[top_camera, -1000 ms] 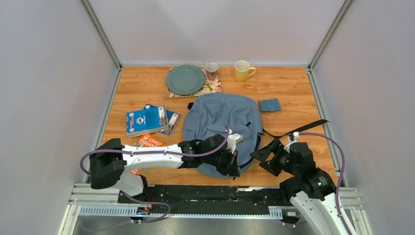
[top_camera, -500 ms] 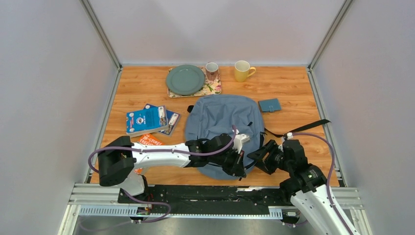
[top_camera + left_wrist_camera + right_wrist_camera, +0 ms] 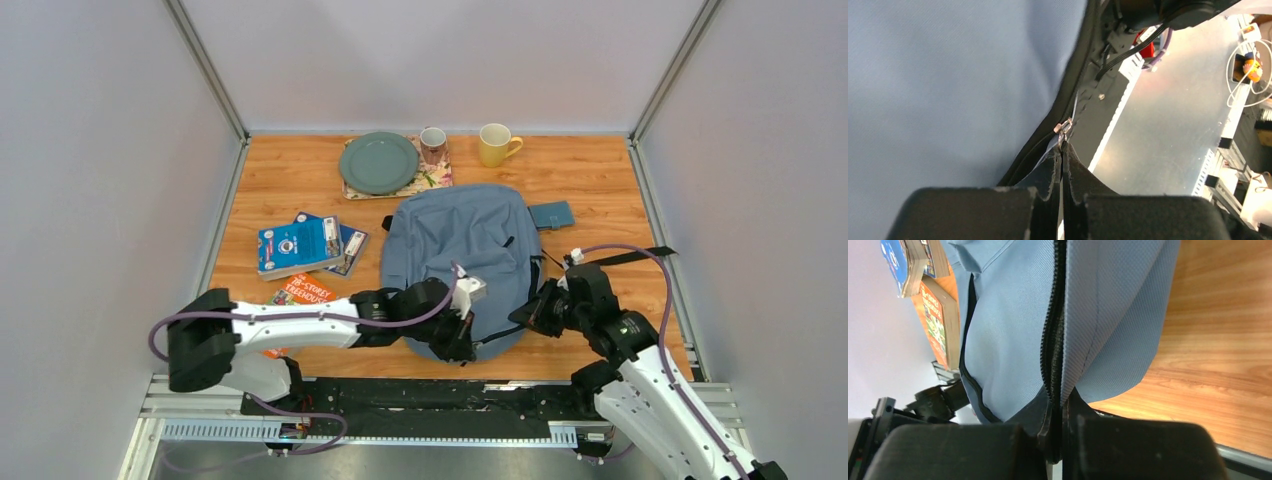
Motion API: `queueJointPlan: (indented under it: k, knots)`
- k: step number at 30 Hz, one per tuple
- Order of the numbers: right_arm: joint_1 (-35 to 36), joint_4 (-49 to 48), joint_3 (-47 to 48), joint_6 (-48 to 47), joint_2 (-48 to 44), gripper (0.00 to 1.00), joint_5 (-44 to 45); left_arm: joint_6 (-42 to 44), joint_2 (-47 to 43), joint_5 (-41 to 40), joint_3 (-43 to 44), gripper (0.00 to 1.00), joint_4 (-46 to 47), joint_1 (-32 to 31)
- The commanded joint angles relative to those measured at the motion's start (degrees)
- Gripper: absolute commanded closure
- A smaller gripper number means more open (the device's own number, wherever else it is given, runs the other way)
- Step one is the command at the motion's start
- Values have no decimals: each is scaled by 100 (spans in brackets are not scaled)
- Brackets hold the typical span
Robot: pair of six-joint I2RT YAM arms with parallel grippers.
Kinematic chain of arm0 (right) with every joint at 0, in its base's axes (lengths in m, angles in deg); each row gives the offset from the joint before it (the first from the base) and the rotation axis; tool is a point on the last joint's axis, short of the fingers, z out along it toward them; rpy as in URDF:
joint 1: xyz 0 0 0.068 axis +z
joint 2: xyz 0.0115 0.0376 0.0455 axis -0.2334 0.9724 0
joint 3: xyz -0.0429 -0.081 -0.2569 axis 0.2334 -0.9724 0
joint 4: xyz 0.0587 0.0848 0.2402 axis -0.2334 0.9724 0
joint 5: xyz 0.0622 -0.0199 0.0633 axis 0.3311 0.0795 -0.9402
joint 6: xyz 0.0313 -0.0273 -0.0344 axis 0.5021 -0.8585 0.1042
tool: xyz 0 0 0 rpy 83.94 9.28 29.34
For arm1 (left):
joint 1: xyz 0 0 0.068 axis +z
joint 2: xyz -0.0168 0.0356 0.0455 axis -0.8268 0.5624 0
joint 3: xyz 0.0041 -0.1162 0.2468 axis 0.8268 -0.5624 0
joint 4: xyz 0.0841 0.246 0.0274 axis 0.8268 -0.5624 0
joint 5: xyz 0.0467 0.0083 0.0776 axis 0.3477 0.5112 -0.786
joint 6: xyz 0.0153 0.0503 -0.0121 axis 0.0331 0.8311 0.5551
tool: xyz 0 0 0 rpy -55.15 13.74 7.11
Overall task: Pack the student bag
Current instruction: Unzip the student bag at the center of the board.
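Observation:
The student bag (image 3: pixel 455 240), a grey-blue backpack with black zipper trim, lies flat mid-table. At its near edge my left gripper (image 3: pixel 456 337) is shut on the zipper pull (image 3: pixel 1064 129), whose metal ring shows just past the fingertips in the left wrist view. My right gripper (image 3: pixel 528 311) is at the bag's near right corner. It is shut on the fabric along the black zipper line (image 3: pixel 1054 330), and the bag (image 3: pixel 1008 325) bunches up between the fingers (image 3: pixel 1078 412).
Two blue books (image 3: pixel 300 245) and an orange book (image 3: pixel 303 289) lie left of the bag. A small teal case (image 3: pixel 553 213) touches the bag's far right corner. A green plate (image 3: pixel 378 162), a placemat and two mugs (image 3: pixel 497 143) stand at the back. A black strap (image 3: pixel 635 256) trails right.
My right gripper moved left to the bag and shut on its zipper edge. The bag slid a little away, reaching the teal case. The left gripper stayed shut on the pull.

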Motion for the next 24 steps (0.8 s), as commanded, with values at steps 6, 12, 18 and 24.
queueJointPlan:
  k: [6, 12, 18, 24]
  knots:
    - [-140, -392, 835, -1817, 350, 100, 1702, 55, -1977, -171, -1764, 100, -1667, 556]
    - [-140, -910, 1072, -2318, 727, 100, 1625, 170, -2033, 214, -1871, 100, -1476, 635]
    - [-140, -660, 1581, -2302, 1587, 76, 1017, -321, -1444, 690, -1810, 100, -133, 521]
    - [-157, 1273, 2470, -2144, 1680, 25, 1008, -612, -758, 523, -1292, 100, 547, 389]
